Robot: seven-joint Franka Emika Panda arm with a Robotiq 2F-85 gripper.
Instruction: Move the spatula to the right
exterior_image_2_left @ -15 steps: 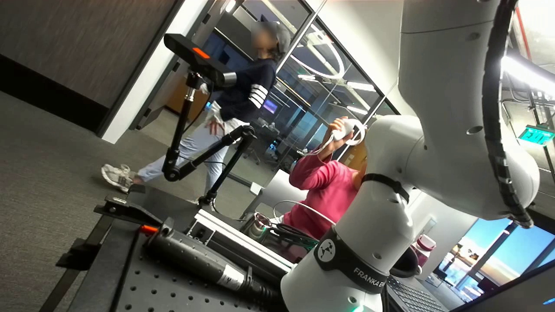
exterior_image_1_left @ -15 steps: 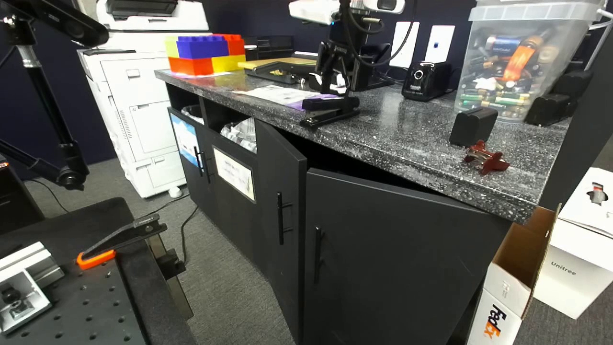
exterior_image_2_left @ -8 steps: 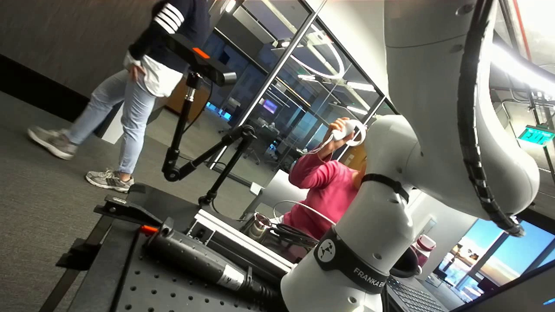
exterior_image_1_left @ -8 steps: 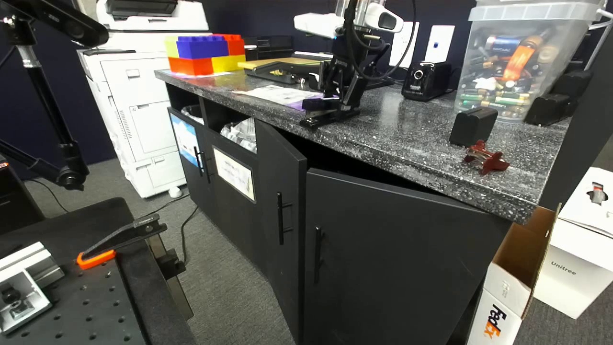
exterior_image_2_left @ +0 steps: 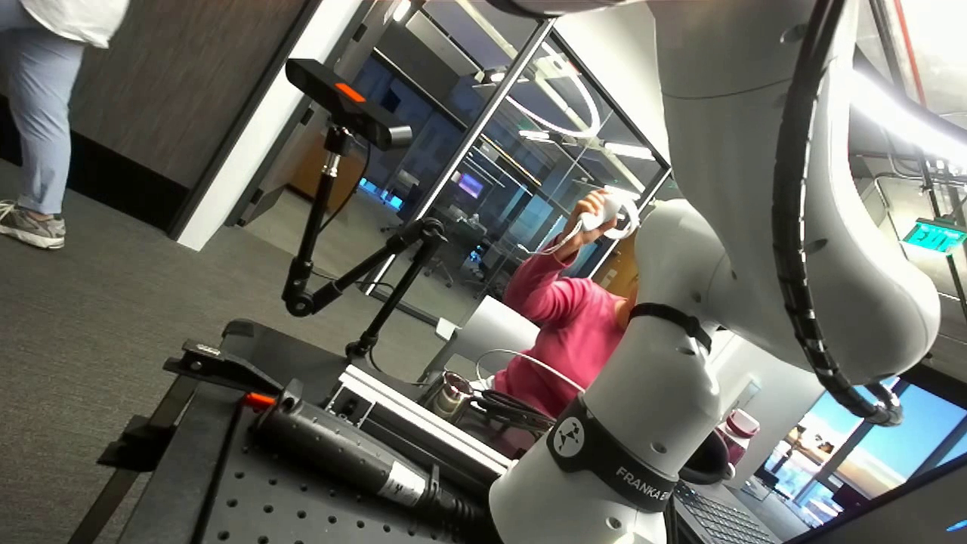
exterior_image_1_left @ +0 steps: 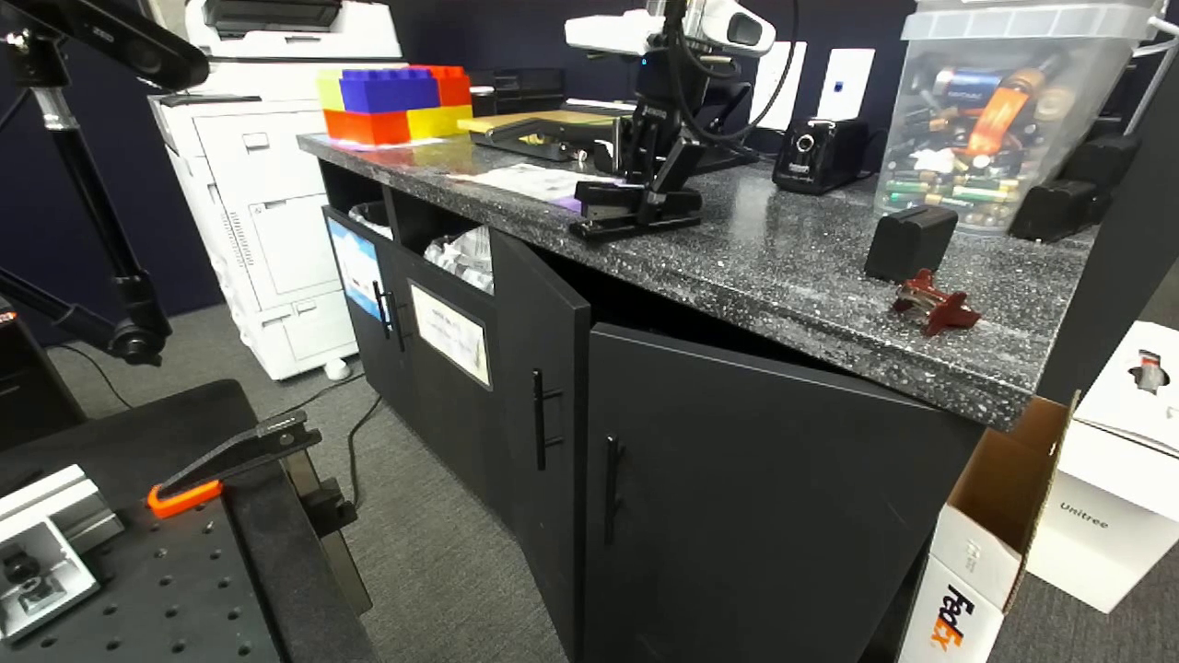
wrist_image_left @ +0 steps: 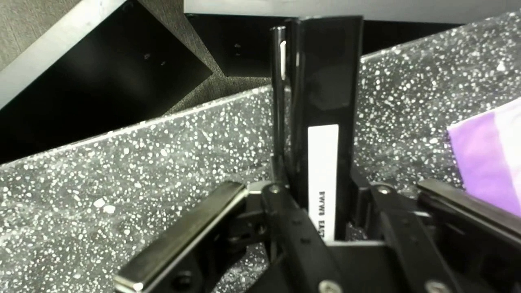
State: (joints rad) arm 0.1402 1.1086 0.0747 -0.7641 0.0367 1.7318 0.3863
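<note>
I had the gripper [wrist_image_left: 318, 176] clenched on the black tool [wrist_image_left: 331, 73], label [wrist_image_left: 323, 162] showing, near the edge of the counter [wrist_image_left: 195, 146].

in an exterior view, the white franka panda arm [exterior_image_2_left: 684, 261] stands bent, its upper link [exterior_image_2_left: 740, 113] running out of frame at the top. the robotiq gripper [wrist_image_left: 318, 183] points downward, its fingers [wrist_image_left: 360, 195] partly narrowed and gripping from both sides.
</note>
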